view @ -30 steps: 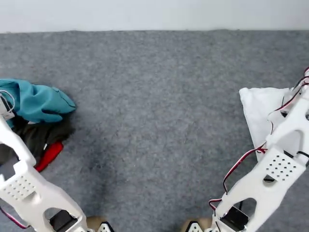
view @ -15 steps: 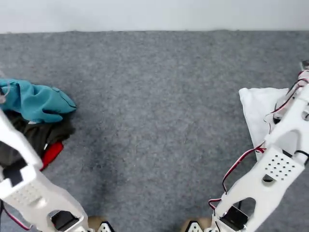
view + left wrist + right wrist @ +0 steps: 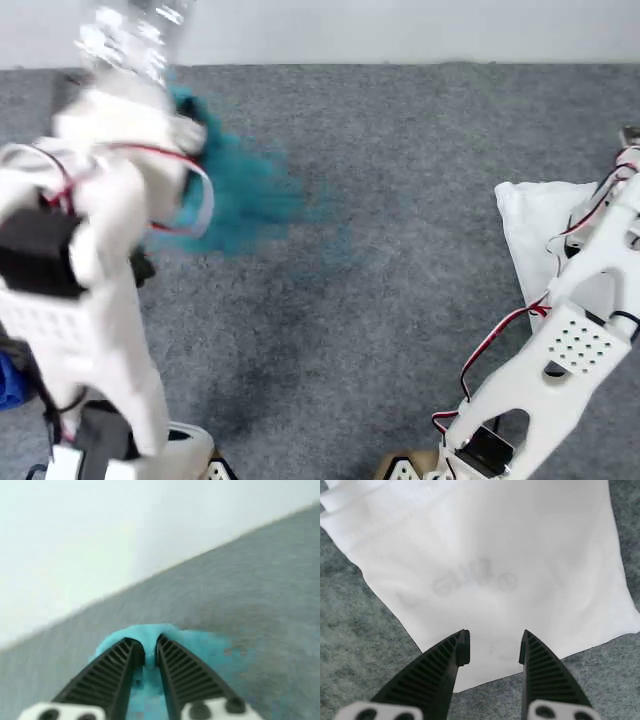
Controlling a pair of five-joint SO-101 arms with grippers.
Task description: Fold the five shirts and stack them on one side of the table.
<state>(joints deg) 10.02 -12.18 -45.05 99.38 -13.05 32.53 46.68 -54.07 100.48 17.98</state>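
Note:
My left gripper (image 3: 150,652) is shut on a teal shirt (image 3: 200,652), pinching a fold of it between the black fingers. In the high view the left arm is raised at the left, with the teal shirt (image 3: 245,195) trailing blurred from it over the grey table. A folded white shirt (image 3: 535,245) lies at the right edge of the table. My right gripper (image 3: 492,647) hovers open just above the white shirt (image 3: 485,555), near its edge, holding nothing.
The grey felt table (image 3: 380,150) stretches between the arms, with a pale wall along its far edge. A bit of blue cloth (image 3: 10,380) shows at the left edge, beside the left arm's base.
The left arm has swung up and toward the table's middle, lifting the teal shirt off the pile at the left. The right arm has stayed over the white shirt.

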